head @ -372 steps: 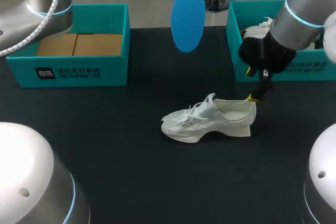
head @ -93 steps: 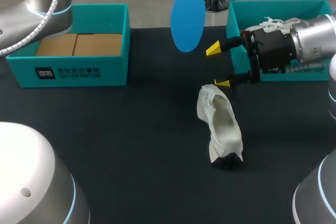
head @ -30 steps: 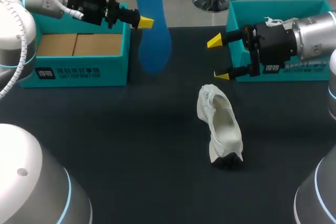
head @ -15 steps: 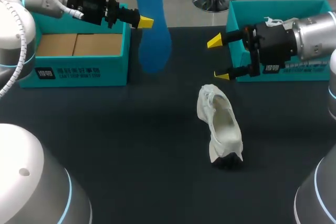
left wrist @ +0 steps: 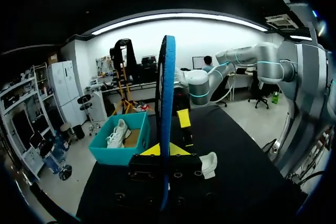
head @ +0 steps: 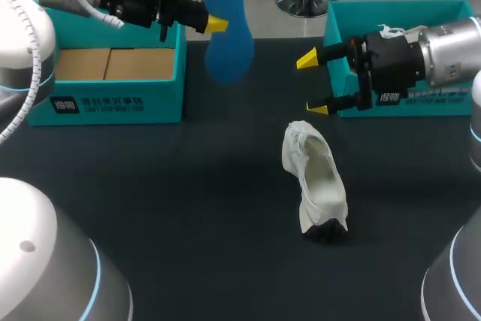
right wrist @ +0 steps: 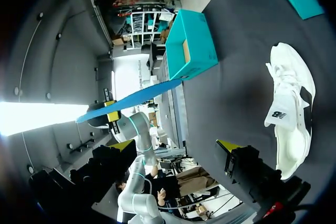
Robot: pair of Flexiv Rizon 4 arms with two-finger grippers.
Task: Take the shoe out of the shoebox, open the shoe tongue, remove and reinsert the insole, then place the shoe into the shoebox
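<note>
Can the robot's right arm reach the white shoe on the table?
Probably yes. The right gripper is open, close to the shoe, with only bare table between them. The left gripper holds the insole well aside.

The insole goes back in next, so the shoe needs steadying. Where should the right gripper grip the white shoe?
On the white shoe, probably the rim of the opening, from above: it faces up, so the thin side wall takes one finger inside, one outside. The open right gripper hangs beyond the laced end.
</note>
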